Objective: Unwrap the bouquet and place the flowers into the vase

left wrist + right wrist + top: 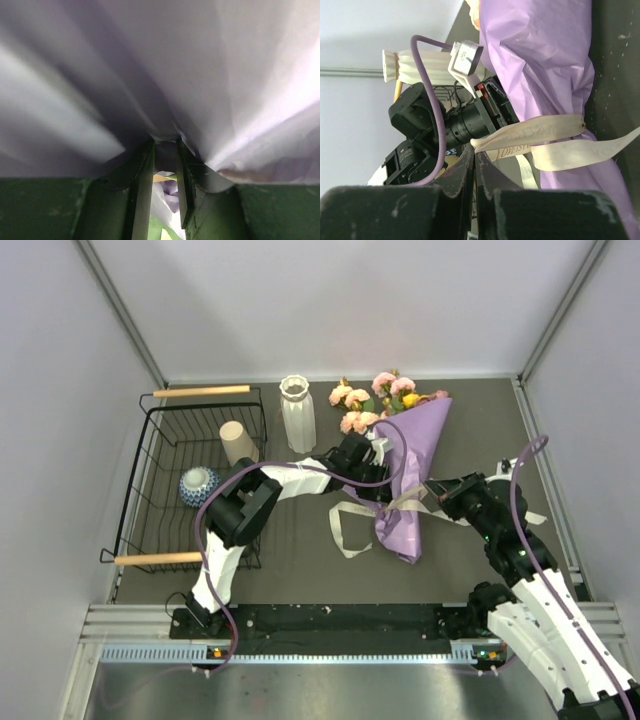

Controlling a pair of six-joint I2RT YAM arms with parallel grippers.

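the wrist and top views show left gripper (165, 145) pinching bouquet wrap (160, 65), right gripper (475, 152) clamped on ribbon (540, 132).

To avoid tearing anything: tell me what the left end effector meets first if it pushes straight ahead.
The bouquet's lilac paper wrap, right at the fingertips of the left end effector. Its folds converge there, so the end effector seems to be pinching a fold.
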